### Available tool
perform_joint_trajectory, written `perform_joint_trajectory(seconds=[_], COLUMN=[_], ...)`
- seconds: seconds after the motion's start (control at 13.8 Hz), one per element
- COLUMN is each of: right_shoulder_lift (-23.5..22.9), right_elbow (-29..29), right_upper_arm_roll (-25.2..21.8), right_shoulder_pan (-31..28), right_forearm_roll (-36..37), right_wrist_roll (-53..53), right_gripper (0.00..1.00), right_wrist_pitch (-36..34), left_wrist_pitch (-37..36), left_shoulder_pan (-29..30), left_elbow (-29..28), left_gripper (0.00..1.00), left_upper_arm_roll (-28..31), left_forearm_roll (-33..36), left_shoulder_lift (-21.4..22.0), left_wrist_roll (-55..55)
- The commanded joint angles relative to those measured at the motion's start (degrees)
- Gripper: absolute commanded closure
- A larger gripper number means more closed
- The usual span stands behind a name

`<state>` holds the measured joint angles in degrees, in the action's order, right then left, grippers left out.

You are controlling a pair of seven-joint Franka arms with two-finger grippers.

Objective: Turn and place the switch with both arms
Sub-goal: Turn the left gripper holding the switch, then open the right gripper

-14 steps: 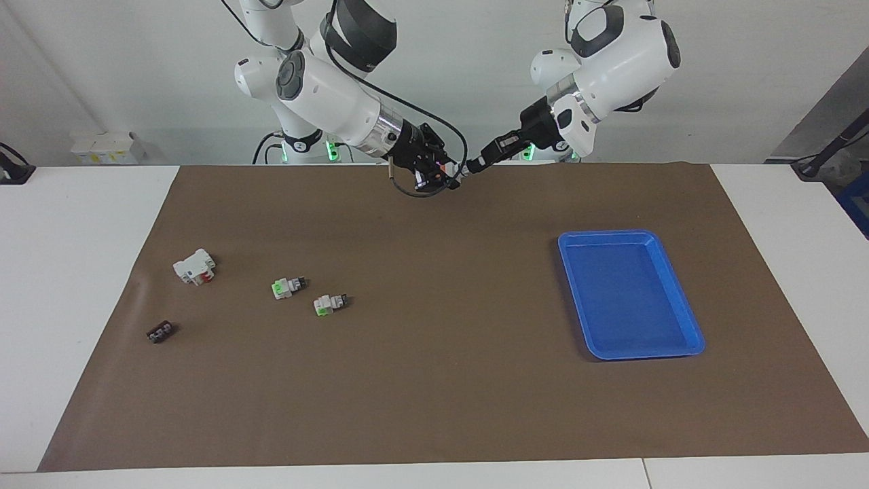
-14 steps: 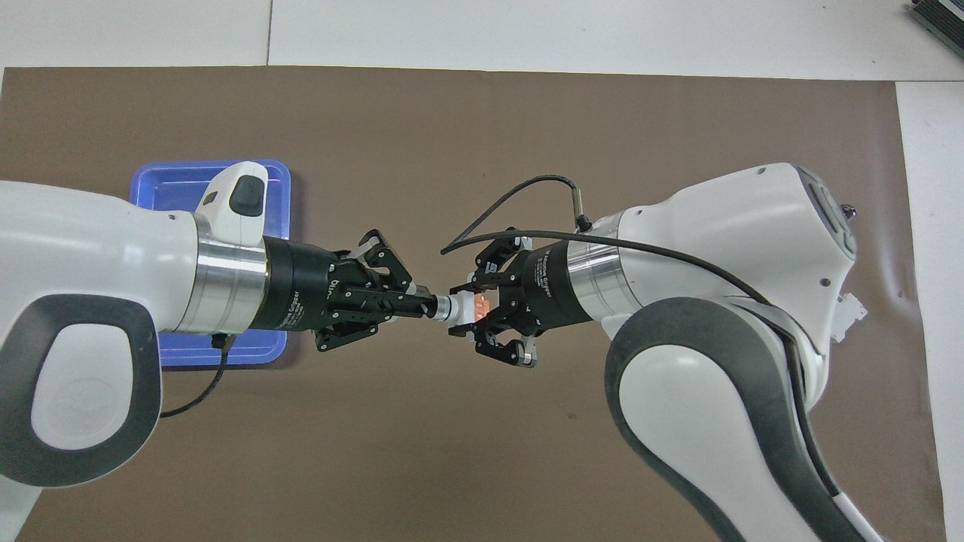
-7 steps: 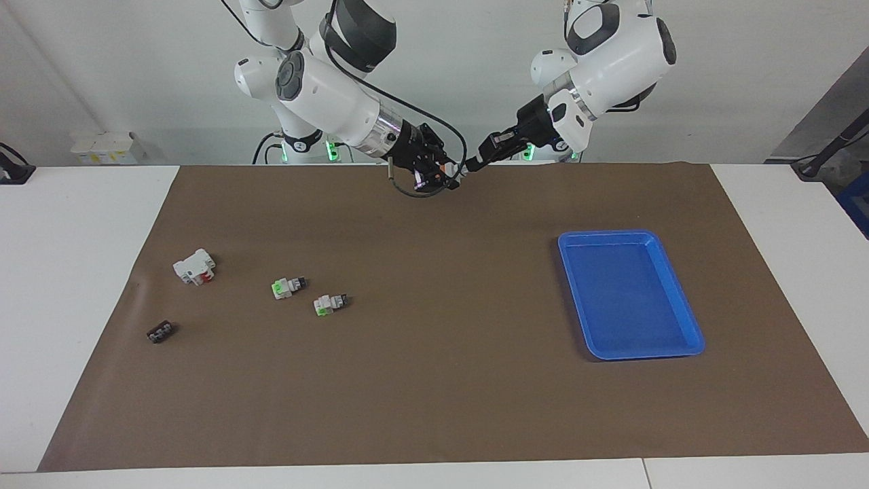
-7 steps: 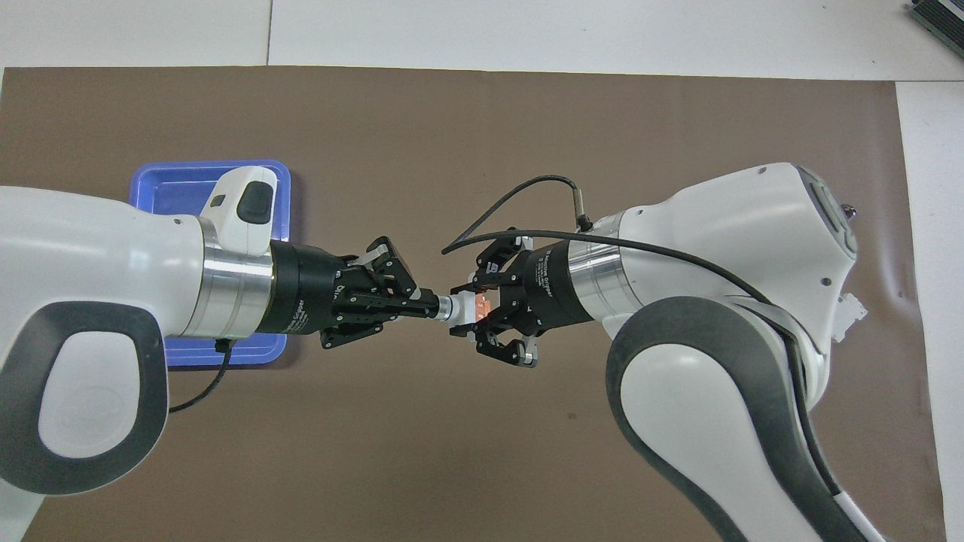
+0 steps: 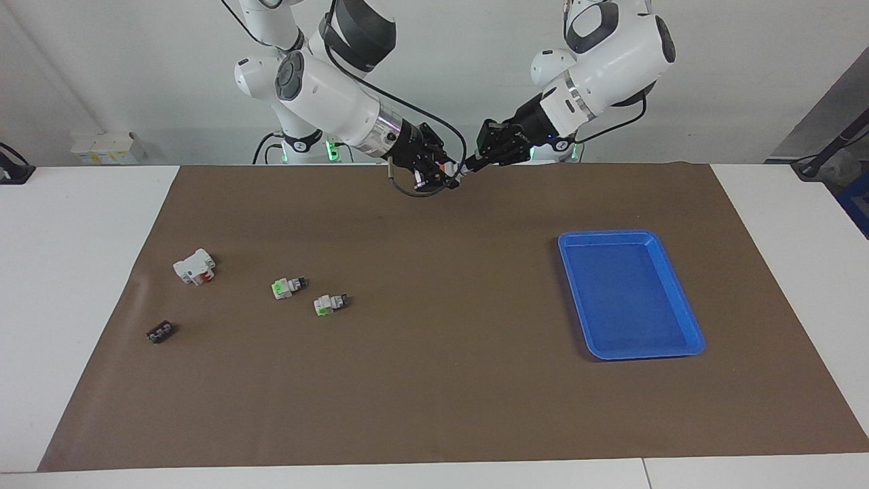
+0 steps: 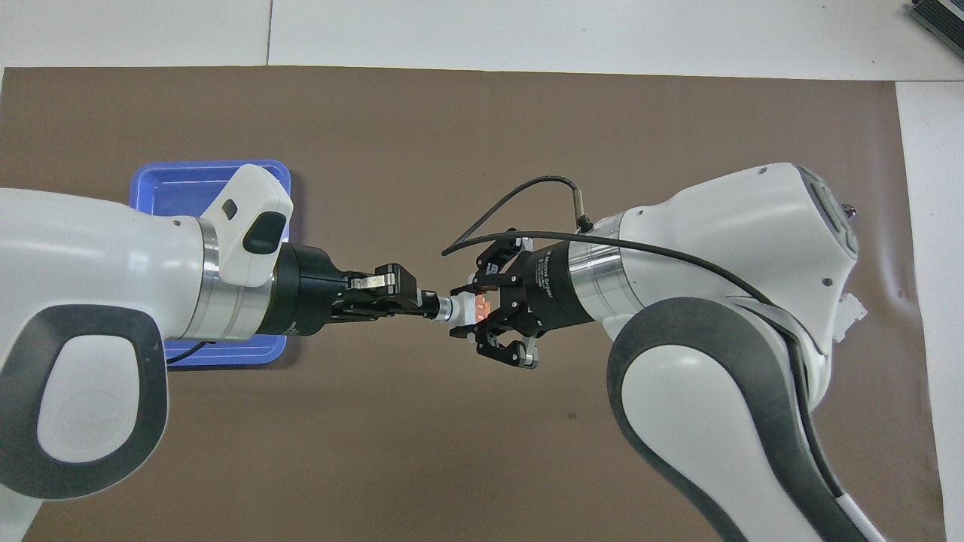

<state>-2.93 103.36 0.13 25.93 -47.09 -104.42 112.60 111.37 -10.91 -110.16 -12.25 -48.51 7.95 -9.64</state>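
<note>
The switch [image 6: 471,307], a tiny white plastic block with an orange face and a black end, hangs in the air between the two arms, over the middle of the brown table mat [image 5: 434,380], well apart from the blue plastic tray [image 5: 679,299]. The right gripper [image 6: 476,310] pinches the white body with the orange face turned up. The left gripper [image 6: 429,306], its fingers pressed together, pinches the black end that sticks out toward it. In the facing view the two black grippers meet tip to tip at the switch [image 5: 456,175].

Judging by this, the lift is done and the turning step is in hand, both arms gripping the one part. What is left is to finish the turn, let one gripper release, and carry the switch to the tray, which holds nothing.

Well apart from the tray, toward the right arm's end, lie two white blocks with green faces [image 5: 288,286] [image 5: 330,303], a larger white block with red [image 5: 195,266] and a small black part [image 5: 160,333].
</note>
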Motion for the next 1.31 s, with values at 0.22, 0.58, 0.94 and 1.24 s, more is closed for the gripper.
perform_joint_trajectory(seconds=[0.22,0.58,0.94,1.24], right_shoulder_lift=[-0.5,-0.4,-0.4,-0.3], right_elbow=[-0.4,-0.4,-0.4,-0.4], right_upper_arm_roll=[0.2,0.2,0.2,0.2], right_shoulder_pan=[-0.2,-0.2,-0.3,-0.3], right_forearm_roll=[-1.2,-1.2,-1.2,-1.2], right_wrist_roll=[-0.3,-0.5,-0.5,-0.6], right_gripper=[1.00,1.00,1.00,1.00], right_wrist_pitch=[0.7,0.6,0.4,0.2], left_wrist_pitch=[-4.1,-6.3,-6.9,-6.3], left_shoulder_pan=[-0.1,-0.3,0.1,0.8], left_elbow=[-1.8,-0.9,-0.3,-0.1], left_gripper=[1.00,1.00,1.00,1.00], left_upper_arm_roll=[-0.5,-1.2,-0.9,-0.6], left_forearm_roll=[-0.7,3.2,4.3,5.1], left_shoulder_lift=[3.7,3.9,3.8,3.9], left_wrist_roll=[27.8,36.5,41.7,47.5])
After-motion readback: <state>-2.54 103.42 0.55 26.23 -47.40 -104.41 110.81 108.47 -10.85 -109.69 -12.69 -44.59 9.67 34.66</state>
